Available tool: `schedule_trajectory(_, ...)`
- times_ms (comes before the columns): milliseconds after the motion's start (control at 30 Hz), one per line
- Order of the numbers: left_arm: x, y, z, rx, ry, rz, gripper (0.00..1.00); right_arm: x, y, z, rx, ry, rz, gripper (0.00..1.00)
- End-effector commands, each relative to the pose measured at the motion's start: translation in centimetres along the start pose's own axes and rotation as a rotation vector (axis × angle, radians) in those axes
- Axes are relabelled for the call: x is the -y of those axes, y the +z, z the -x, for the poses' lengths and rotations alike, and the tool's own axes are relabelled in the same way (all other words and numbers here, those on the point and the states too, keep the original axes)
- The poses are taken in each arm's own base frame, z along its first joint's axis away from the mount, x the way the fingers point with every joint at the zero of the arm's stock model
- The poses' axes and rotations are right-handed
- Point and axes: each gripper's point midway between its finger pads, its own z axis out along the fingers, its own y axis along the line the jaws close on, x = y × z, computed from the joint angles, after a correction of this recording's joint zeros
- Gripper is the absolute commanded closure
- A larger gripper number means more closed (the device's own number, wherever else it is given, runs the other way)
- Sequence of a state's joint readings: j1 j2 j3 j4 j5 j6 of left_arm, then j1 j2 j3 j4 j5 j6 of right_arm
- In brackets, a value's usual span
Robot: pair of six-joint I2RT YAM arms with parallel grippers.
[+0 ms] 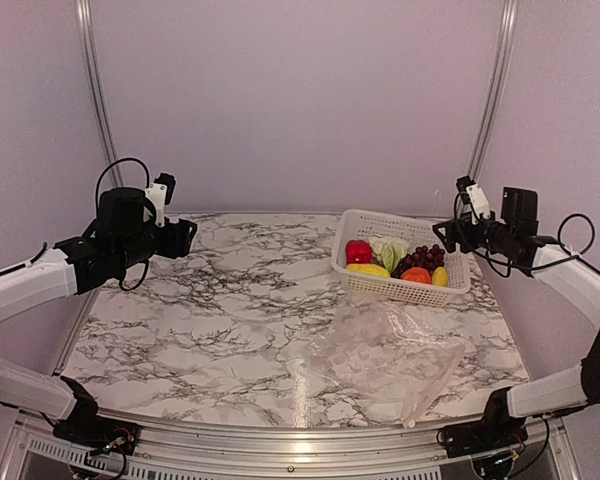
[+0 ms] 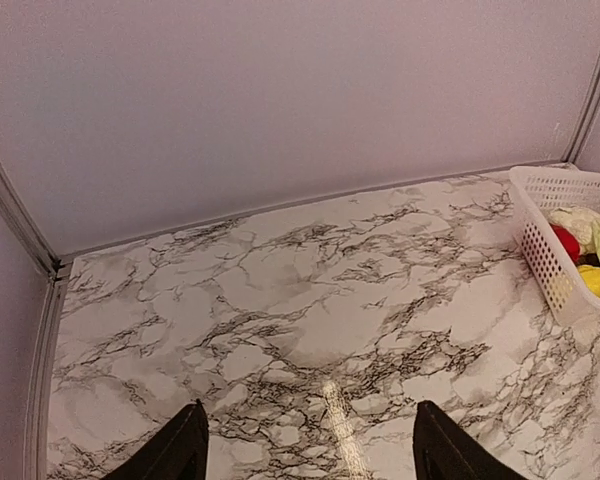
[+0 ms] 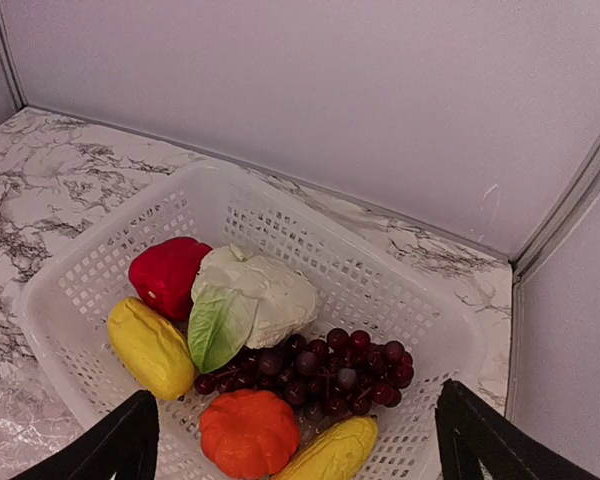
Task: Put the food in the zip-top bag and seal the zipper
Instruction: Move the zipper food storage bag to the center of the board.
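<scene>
The food lies in a white perforated basket (image 1: 355,270) at the back right: a red pepper (image 3: 168,275), a white cauliflower (image 3: 265,295) with a green leaf, a dark grape bunch (image 3: 345,365), an orange piece (image 3: 248,430) and two yellow pieces (image 3: 150,345). The clear zip-top bag (image 1: 395,360) lies flat and empty on the table in front of the basket. I cannot make out its zipper. My right gripper (image 3: 298,420) is open and empty, raised over the basket's right side (image 1: 448,235). My left gripper (image 1: 185,238) is open and empty, raised at the far left (image 2: 310,445).
The marble table (image 1: 220,320) is walled by pale panels at the back and sides. The basket's left end (image 2: 550,250) shows at the right edge of the left wrist view. The bag reaches close to the table's front edge.
</scene>
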State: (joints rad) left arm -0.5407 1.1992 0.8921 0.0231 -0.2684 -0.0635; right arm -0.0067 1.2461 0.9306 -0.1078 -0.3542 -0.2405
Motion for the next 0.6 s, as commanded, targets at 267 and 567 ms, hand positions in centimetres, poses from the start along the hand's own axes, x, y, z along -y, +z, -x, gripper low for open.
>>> schedule_trajectory(267, 15.8, -3.1, -2.3, -0.036, 0.168, -0.444, 0.30, -3.7, -5.4, -2.1, -0.017, -0.243, 0.100, 0.05)
schedule_trajectory(567, 31.3, -5.0, -6.4, -0.171, 0.238, -0.627, 0.33, -9.2, -8.9, -10.1, -0.208, -0.648, 0.309, 0.34)
